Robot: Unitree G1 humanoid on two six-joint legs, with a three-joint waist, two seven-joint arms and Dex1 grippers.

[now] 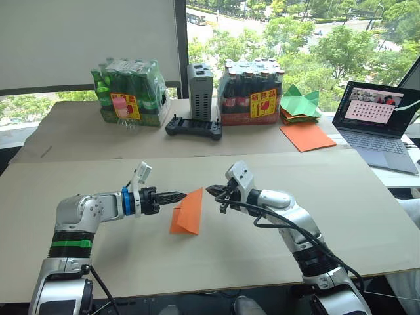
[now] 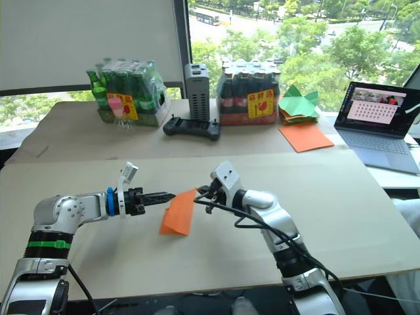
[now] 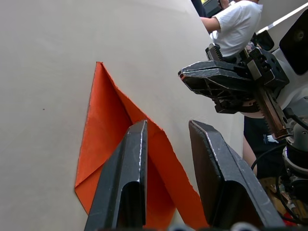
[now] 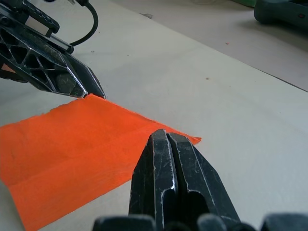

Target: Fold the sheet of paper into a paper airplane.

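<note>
Paper (image 1: 188,213), thin, bright orange and folded to a creased wedge, lies on the matte beige table (image 1: 328,197) between both grippers. Left gripper (image 3: 166,130) has fingers apart over one edge; right gripper (image 4: 167,139), fingers together, is just short of the opposite corner. Best press flat along the crease before lifting.

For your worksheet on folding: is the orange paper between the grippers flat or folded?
Folded: the paper shows overlapping layers and a diagonal flap edge.

We face a beige table (image 1: 367,216); far beyond, a window (image 1: 295,33) onto sunlit trees, a white blind (image 1: 85,39) at far left.
</note>
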